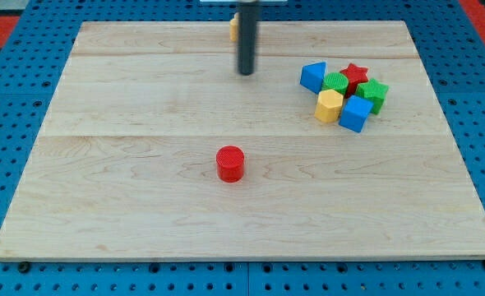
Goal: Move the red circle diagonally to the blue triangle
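Observation:
The red circle point(230, 163) is a short cylinder lying alone near the middle of the wooden board point(127, 197). The blue triangle point(312, 76) lies at the left end of a cluster of blocks at the view's upper right. My tip point(246, 73) is near the view's top centre, well above the red circle and left of the blue triangle, touching neither.
The cluster also holds a red star point(355, 74), two green blocks point(335, 82) point(374, 93), a yellow hexagon point(329, 105) and a blue cube point(356, 113). An orange-yellow block point(234, 27) shows partly behind the rod at the board's top edge.

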### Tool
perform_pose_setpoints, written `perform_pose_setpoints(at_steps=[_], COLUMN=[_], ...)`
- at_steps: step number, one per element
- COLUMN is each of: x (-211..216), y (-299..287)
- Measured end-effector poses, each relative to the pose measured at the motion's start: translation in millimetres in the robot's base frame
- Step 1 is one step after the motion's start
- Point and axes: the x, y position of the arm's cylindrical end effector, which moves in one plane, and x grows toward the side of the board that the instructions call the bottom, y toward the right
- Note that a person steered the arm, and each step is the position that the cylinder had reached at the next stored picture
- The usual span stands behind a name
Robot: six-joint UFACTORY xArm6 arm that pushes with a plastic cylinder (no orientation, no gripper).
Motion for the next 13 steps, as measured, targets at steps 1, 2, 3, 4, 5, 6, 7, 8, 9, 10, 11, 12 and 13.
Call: perform_pose_setpoints(at_steps=[1, 2, 3, 4, 5, 6, 7, 8, 9, 10, 11, 12, 13], x=[45, 125, 171, 172, 189, 220, 200, 162, 114, 89, 89, 83, 74], y=[-47, -68, -24, 31, 51, 59, 89, 98, 103, 93, 66, 56, 29])
